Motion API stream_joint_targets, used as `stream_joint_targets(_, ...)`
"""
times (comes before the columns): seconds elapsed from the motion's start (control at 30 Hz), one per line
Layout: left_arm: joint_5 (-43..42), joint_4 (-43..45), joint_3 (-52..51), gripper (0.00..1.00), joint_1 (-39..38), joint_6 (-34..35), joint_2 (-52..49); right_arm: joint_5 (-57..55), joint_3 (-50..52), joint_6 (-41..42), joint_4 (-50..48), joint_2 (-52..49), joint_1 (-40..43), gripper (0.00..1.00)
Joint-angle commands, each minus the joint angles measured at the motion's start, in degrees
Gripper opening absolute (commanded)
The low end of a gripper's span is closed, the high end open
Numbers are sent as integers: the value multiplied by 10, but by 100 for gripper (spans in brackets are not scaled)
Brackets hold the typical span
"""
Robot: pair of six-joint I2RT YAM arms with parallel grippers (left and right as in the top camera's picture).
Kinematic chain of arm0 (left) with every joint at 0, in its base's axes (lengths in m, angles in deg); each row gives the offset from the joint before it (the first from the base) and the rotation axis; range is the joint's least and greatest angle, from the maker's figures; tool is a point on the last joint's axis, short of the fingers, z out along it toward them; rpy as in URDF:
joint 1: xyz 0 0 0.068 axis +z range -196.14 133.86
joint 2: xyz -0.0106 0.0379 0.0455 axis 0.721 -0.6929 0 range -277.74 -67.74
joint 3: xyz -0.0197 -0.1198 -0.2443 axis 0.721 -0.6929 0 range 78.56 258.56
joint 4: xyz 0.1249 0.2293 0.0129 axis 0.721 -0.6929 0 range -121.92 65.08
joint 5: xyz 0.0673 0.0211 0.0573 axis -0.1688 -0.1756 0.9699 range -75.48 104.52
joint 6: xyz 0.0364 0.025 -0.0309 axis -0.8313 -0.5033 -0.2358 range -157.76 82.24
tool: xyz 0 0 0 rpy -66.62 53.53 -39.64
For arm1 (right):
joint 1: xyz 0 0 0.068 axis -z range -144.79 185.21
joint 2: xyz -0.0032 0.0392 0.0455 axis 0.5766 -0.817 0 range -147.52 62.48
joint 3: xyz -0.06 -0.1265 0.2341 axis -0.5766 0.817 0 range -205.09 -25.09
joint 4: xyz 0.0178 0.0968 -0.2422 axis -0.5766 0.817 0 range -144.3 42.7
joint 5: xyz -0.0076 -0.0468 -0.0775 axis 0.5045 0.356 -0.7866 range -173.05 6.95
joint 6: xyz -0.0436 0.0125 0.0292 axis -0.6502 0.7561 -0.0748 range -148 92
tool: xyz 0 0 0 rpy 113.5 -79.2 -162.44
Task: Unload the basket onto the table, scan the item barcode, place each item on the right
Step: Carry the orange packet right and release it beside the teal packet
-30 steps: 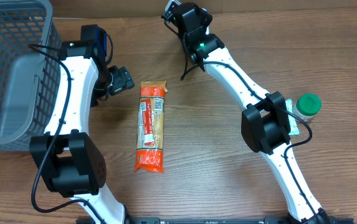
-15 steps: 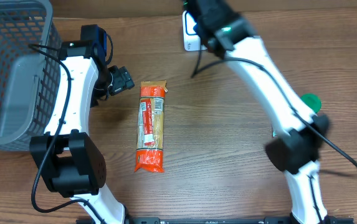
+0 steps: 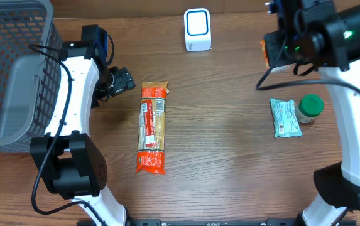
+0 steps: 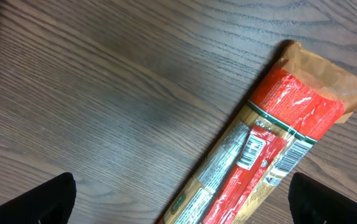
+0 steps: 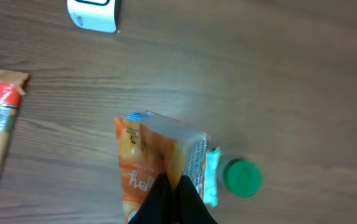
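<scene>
The item, an orange pouch, hangs above the table with my right gripper shut on its lower edge. From overhead, only a strip of the pouch shows at the back right, beside the right gripper. The white barcode scanner stands at the back centre, well left of the pouch; the scanner also shows in the right wrist view. My left gripper is open, hovering over bare table to the left of a long red pasta pack, with nothing between its fingers.
A grey wire basket fills the left edge. The pasta pack lies lengthwise mid-table. A teal packet and a green-capped jar sit at the right, under the right arm.
My right arm has swung from over the scanner to the right, carrying the orange pouch with it. The scanner is now uncovered. The left arm has not moved.
</scene>
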Motion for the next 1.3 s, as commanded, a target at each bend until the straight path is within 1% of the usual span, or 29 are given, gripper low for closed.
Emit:
stream_joint_targets(0.0, 1, -1, 1, 100, -4, -4, 11, 109, 29, 20, -1, 45, 24, 4)
stream_joint_targets(0.07, 1, -1, 1, 100, -4, -4, 11, 111, 61, 21, -1, 73, 32, 4)
stream_joint_targets(0.17, 1, -1, 1, 100, -4, -4, 11, 109, 138, 21, -1, 121, 41, 4)
stream_joint_targets(0.27, 1, -1, 1, 100, -4, -4, 11, 106, 234, 20, -1, 158, 49, 4)
stream_joint_targets(0.4, 1, -1, 1, 100, -4, -4, 11, 83, 373, 20, -19, 174, 50, 4)
stream_joint_targets(0.47, 1, -1, 1, 100, -4, -4, 11, 80, 428, 20, -53, 174, 50, 4)
stream_joint_targets(0.57, 1, -1, 1, 100, -4, -4, 11, 68, 519, 20, -138, 174, 53, 4)
stream_joint_targets(0.63, 1, -1, 1, 100, -4, -4, 11, 62, 584, 20, -212, 174, 57, 4)
stream_joint_targets(0.7, 1, -1, 1, 100, -4, -4, 11, 59, 630, 20, -267, 174, 62, 8)
stream_joint_targets(0.77, 1, -1, 1, 100, -4, -4, 11, 58, 678, 20, -322, 174, 66, 8)
stream_joint_targets(0.9, 1, -1, 1, 100, -4, -4, 11, 16, 747, 20, -404, 174, 72, 9)
stream_joint_targets(1.0, 1, -1, 1, 100, -4, -4, 11, -26, 777, 20, -449, 174, 72, 8)
stream_joint_targets(1.1, 1, -1, 1, 100, -4, -4, 11, -28, 787, 20, -470, 174, 72, 8)
stream_joint_targets(1.27, 1, -1, 1, 100, -4, -4, 11, -61, 787, 20, -470, 174, 72, 8)
